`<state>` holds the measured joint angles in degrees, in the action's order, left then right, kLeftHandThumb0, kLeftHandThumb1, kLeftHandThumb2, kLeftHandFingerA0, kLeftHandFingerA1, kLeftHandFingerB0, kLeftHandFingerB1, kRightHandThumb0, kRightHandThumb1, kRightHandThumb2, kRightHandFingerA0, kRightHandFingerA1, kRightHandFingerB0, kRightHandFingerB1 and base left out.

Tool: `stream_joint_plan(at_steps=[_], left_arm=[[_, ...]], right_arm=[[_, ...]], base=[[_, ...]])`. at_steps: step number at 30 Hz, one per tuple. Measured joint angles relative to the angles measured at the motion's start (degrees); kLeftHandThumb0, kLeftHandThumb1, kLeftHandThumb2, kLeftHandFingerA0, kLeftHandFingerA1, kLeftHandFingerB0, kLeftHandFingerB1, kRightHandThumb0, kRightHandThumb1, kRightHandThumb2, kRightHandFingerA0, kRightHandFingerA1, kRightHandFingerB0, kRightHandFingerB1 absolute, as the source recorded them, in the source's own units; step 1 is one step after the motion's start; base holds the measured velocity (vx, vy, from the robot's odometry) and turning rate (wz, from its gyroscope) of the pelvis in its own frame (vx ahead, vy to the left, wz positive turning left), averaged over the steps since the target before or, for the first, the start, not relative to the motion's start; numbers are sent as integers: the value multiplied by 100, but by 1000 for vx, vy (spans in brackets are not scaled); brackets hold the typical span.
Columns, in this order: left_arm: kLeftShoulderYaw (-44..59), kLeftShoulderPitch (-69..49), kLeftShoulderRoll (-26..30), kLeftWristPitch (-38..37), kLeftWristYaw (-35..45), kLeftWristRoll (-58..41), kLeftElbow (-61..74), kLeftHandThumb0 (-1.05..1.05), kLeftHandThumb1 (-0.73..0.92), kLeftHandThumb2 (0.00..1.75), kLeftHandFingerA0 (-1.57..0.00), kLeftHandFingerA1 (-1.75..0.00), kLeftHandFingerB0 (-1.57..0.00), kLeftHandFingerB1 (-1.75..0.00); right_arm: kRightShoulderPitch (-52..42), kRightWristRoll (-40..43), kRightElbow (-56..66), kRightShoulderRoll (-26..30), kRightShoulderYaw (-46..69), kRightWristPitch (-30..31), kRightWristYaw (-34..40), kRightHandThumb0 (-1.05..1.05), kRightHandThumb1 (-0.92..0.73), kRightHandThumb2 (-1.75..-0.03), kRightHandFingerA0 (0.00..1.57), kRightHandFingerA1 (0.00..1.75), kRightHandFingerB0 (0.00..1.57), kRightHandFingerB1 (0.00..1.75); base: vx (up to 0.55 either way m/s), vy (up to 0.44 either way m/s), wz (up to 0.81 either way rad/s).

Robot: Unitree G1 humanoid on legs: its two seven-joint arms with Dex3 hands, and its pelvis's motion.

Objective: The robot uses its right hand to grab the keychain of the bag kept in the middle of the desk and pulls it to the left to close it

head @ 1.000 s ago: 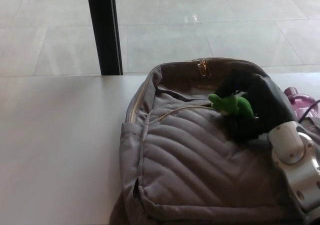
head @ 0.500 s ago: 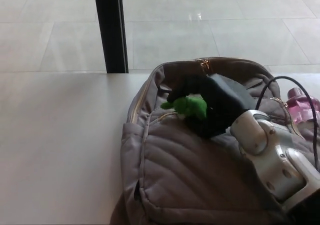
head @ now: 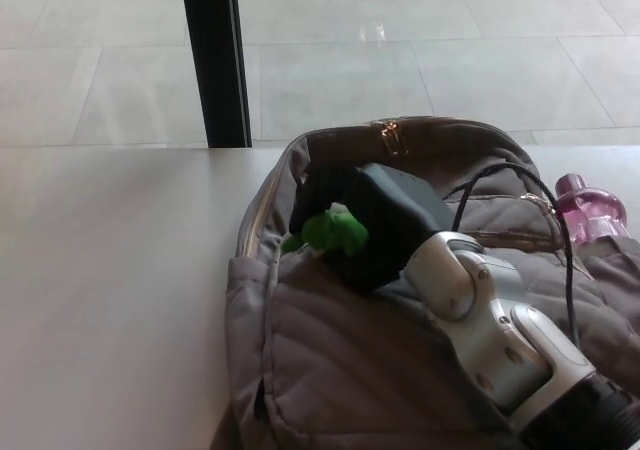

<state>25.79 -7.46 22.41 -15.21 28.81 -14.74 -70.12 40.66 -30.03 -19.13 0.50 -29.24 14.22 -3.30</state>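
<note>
Since the pull goes left, what matters:
keychain (head: pixel 335 230): green, at bag's upper left, on the front zip
right hand (head: pixel 375 220): closed round keychain, which pokes out on hand's left side
bag (head: pixel 330 360): grey, mid desk, zip track running left-right
direction: leftover track lies left of hand; little remains, I judge
left hand: not in view
desk (head: pixel 110 300): white, under bag

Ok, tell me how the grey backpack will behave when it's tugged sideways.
The backpack looks soft: its quilted fabric creases and sags, so it will probably bunch rather than stay stiff. Lying flat on the smooth desk, it may slide if the right hand holding the green keychain pulls.
</note>
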Motion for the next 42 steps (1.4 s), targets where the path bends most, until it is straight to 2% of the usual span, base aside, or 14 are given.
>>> stream_joint_plan(at_steps=[1,3,5,11,16,18,19,22,27,28,29,33,34,42], left_arm=[[-6,7,-12,-6,-9,0,3,-86,73,114,-56,-75,-38,-60],[-17,10,-28,-21,-44,2,9,-84,74,118,-53,-74,-36,-60],[-33,6,-41,-44,-84,4,27,-89,92,78,-53,-72,-38,-53],[-36,-10,-63,-62,-131,1,90,-92,92,78,-51,-69,-41,-53],[-9,-1,-86,-60,-141,-11,109,-94,92,74,-50,-68,-42,-52],[10,7,-87,-55,-142,-19,99,-93,92,73,-49,-68,-39,-51],[21,15,-92,-52,-141,-23,92,-94,92,73,-51,-69,-40,-51],[39,42,-138,-49,-129,-34,71,-95,92,74,-48,-67,-38,-50],[33,77,-205,-49,-94,-33,39,-95,92,75,-47,-68,-37,-51],[33,83,-209,-49,-89,-33,40,-94,92,76,-46,-69,-36,-51],[33,90,-214,-49,-84,-33,41,-92,76,119,-50,-73,-30,-56],[29,121,-233,-49,-73,-31,45,-90,74,116,-47,-70,-34,-59],[28,122,-234,-49,-73,-31,45,-93,92,75,-50,-70,-37,-51],[-4,130,-263,-50,-70,-24,66,-95,92,76,-49,-65,-39,-50]], right_arm=[[74,-37,-96,-71,-29,14,8,-20,-60,-99,87,175,72,154],[203,-100,-280,-223,-93,19,39,-22,-67,-96,88,175,74,129],[303,-129,-461,-376,-140,17,81,-24,-69,-94,88,175,76,125],[448,-169,-744,-677,-183,4,184,-19,-63,-92,84,173,74,138],[699,-196,-974,-1033,-153,128,223,-20,-66,-87,87,168,75,97],[853,-201,-1176,-1188,-139,195,224,-22,-60,-93,106,160,88,120],[919,-204,-1278,-1245,-140,210,228,-29,-73,-80,95,144,81,101],[1040,-216,-1637,-1303,-186,218,276,-25,-70,-83,91,166,77,119],[1143,-190,-2043,-1325,-204,220,369,-33,-80,-73,82,163,68,79],[1155,-180,-2103,-1327,-190,220,380,-27,-67,-86,84,158,74,85],[1170,-172,-2153,-1329,-186,219,395,-26,-63,-94,85,162,78,92],[1235,-147,-2379,-1338,-207,203,502,-24,-62,-98,91,172,78,114],[1242,-145,-2399,-1339,-209,201,512,-28,-69,-90,90,175,70,121],[1276,-78,-2597,-1350,-190,170,664,-24,-70,-96,84,175,71,155]], base=[[0,0,0],[0,0,0],[0,0,0],[0,0,0],[0,0,0],[0,0,0],[0,0,0],[0,0,0],[0,0,0],[0,0,0],[0,0,0],[0,0,0],[0,0,0],[0,0,0]])
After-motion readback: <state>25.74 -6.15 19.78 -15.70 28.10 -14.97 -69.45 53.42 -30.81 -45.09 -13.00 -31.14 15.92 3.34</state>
